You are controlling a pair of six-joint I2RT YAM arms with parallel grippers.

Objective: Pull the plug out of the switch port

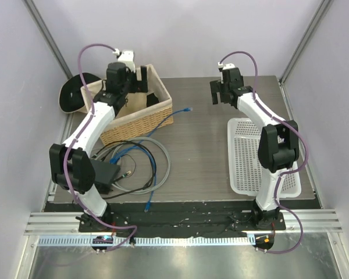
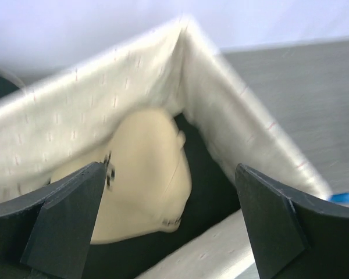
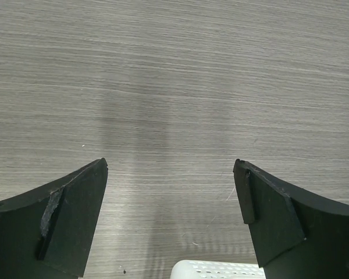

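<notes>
The switch (image 1: pixel 107 173) is a flat black box at the front left of the table, partly hidden behind my left arm's elbow. Blue, grey and black cables (image 1: pixel 145 160) coil beside its right edge. A small plug (image 1: pixel 127 172) lies against that edge, but the port is too small to make out. My left gripper (image 1: pixel 141 81) (image 2: pixel 171 168) hangs open over the wicker basket, nothing between its fingers. My right gripper (image 1: pixel 217 93) (image 3: pixel 170 163) stands open over bare table at the back centre, far from the switch.
A cloth-lined wicker basket (image 1: pixel 163 110) (image 2: pixel 232 116) at the back left holds a cream object (image 2: pixel 145 174) and something black. A white perforated tray (image 1: pixel 244 168) (image 3: pixel 221 270) lies at the right. A blue cable end (image 1: pixel 189 108) rests beside the basket, and a cap (image 1: pixel 72 93) lies to the basket's left.
</notes>
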